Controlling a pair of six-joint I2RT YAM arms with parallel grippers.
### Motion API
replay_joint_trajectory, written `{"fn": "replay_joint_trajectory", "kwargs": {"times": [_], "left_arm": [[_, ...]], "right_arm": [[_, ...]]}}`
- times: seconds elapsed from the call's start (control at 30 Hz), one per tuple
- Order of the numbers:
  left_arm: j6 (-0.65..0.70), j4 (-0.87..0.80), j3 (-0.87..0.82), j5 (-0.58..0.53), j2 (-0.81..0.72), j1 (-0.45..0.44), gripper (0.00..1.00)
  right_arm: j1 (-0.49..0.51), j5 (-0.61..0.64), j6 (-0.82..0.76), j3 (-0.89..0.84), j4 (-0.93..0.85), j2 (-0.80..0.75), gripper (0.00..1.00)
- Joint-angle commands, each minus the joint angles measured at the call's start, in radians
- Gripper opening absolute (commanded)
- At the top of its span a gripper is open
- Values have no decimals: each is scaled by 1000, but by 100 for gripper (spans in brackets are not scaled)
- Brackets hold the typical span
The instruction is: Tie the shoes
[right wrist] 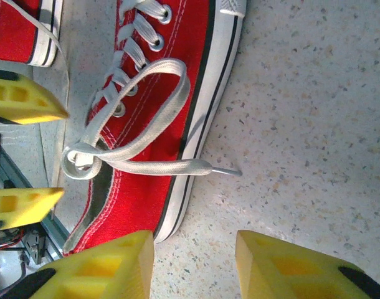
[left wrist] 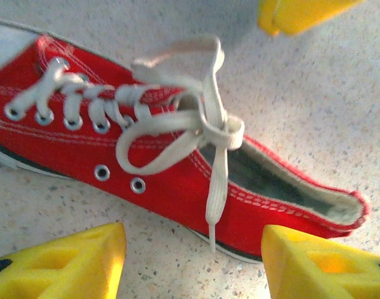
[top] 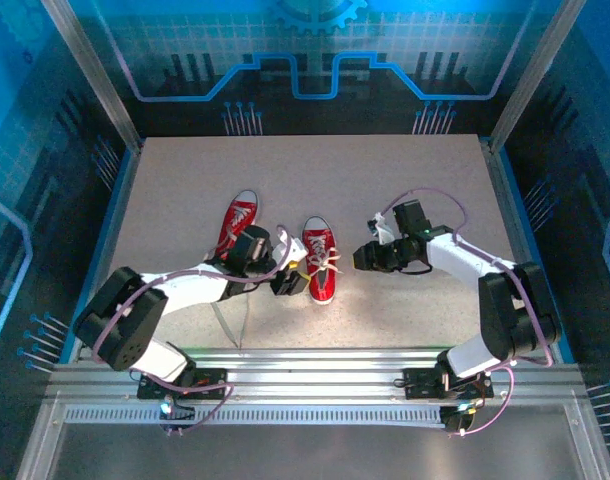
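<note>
Two red shoes lie mid-table: the left shoe [top: 238,225] and the right shoe [top: 320,258], whose white laces are tied in a bow [left wrist: 221,134]. My left gripper [top: 285,278] sits just left of the right shoe; its yellow fingers stand apart, and a lace tip [left wrist: 212,240] hangs untouched above the gap. In the left wrist view the left gripper [left wrist: 193,265] is open. My right gripper [top: 368,257] is just right of that shoe, open [right wrist: 193,265] over bare table. One lace end [right wrist: 221,169] lies across the white sole [right wrist: 196,124].
The left shoe's toe [right wrist: 15,31] shows beside the right one, and its loose laces [top: 230,320] trail toward the near metal rail [top: 305,365]. Blue enclosure walls ring the speckled table [top: 435,180].
</note>
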Motion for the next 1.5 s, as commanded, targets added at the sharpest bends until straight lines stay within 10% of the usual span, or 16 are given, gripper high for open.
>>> {"fn": "replay_joint_trajectory", "kwargs": {"times": [0.0, 0.27, 0.53, 1.47], "left_arm": [[44, 9, 34, 26, 41, -12, 60], [73, 8, 82, 1, 136, -24, 56], [-5, -107, 97, -40, 59, -36, 9], [-433, -319, -24, -238, -131, -70, 3]], "right_arm": [[2, -26, 4, 26, 9, -24, 40], [33, -28, 25, 18, 41, -10, 40], [104, 1, 62, 14, 71, -8, 40], [121, 30, 93, 7, 106, 14, 40]]}}
